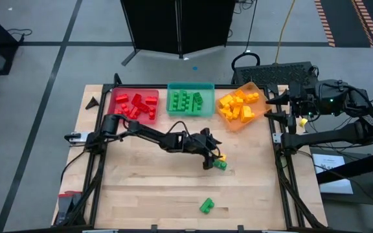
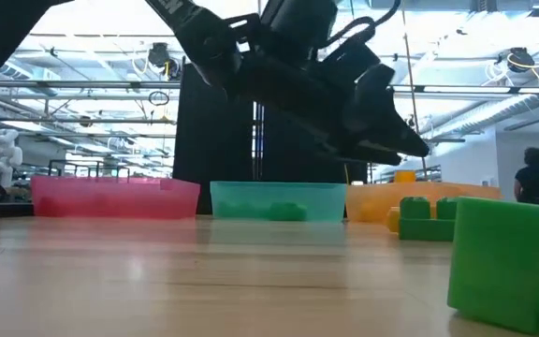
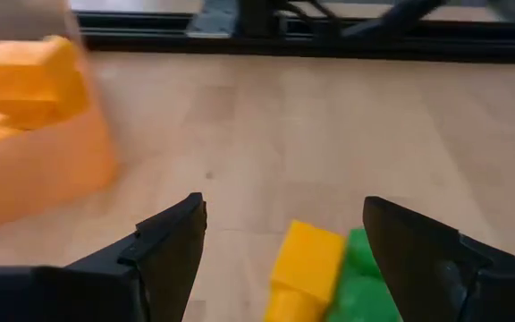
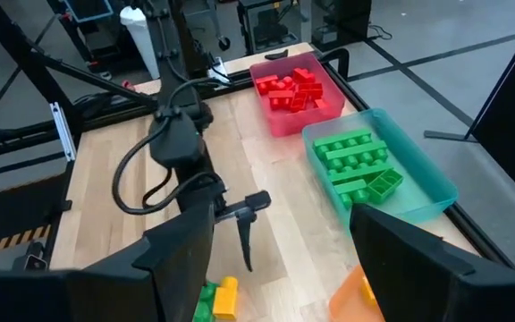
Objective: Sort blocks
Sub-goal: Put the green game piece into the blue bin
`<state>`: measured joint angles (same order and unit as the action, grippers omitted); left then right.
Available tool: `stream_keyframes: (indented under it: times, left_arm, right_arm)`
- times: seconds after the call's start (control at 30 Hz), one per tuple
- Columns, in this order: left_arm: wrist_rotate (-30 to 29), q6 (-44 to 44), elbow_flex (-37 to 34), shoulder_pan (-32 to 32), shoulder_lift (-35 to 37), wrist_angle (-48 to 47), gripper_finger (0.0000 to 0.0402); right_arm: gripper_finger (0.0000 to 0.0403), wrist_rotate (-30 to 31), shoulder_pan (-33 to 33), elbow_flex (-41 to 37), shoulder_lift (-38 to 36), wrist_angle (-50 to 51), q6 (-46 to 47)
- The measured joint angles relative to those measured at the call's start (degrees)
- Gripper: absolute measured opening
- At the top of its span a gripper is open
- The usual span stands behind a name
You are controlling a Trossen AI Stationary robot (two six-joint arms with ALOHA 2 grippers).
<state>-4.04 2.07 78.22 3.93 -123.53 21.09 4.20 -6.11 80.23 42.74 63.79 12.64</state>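
Nearly sorted here: red blocks (image 1: 135, 105) sit in the red tray (image 1: 113, 97), green ones (image 1: 186, 100) in the teal tray (image 1: 171, 87), yellow ones (image 1: 239, 105) in the orange tray (image 1: 259, 90), and only a few strays are left on the worktop (image 1: 147, 181). The left gripper (image 1: 214, 159) hangs over mid-worktop, fingers (image 3: 164, 255) spread wide and holding nothing, straddling a yellow block (image 3: 304, 268) that touches a green block (image 3: 365, 277). So the step in hand looks like a pick of one of that pair, probably the yellow one, which sits more squarely between the fingers. The next move calls for a drop straight down and a close on the yellow alone without dragging its green neighbour along, then a carry to the orange tray. A lone green block (image 1: 206, 206) waits near the front edge, well apart. The right gripper (image 1: 278, 107) waits beside the orange tray at the worktop's right edge, fingers (image 4: 177, 250) apart and empty. Hard to judge: the pair is cut off in the left wrist view, so whether the two blocks are clipped together or merely side by side I cannot tell, though in the low view I can see the left gripper's tips.
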Motion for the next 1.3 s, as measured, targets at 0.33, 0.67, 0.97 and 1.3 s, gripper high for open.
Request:
stream_keyframes:
  times: [0.33, 0.67, 0.97, 1.3]
  left_arm:
    - [5.61, -14.08, 0.11, 7.06, -0.53, 3.29, 0.0301]
    - [-7.15, -8.51, 0.11, 6.22, -4.15, 2.77, 0.0301]
    - [-2.16, -8.59, 0.04, 7.24, -4.67, 2.32, 0.0301]
    - [-5.38, -5.75, 0.17, 8.4, -7.14, 4.33, 0.0301]
  right_arm:
    - [0.0258, 0.2, 0.02, 0.0, 0.0, 0.1, -0.03]
    - [0.0258, 0.22, 0.02, 0.0, 0.0, 0.2, -0.05]
    - [0.0258, 0.22, 0.02, 0.0, 0.0, 0.32, 0.14]
    - [0.0258, 0.22, 0.0, 0.0, 0.02, 0.39, -0.01]
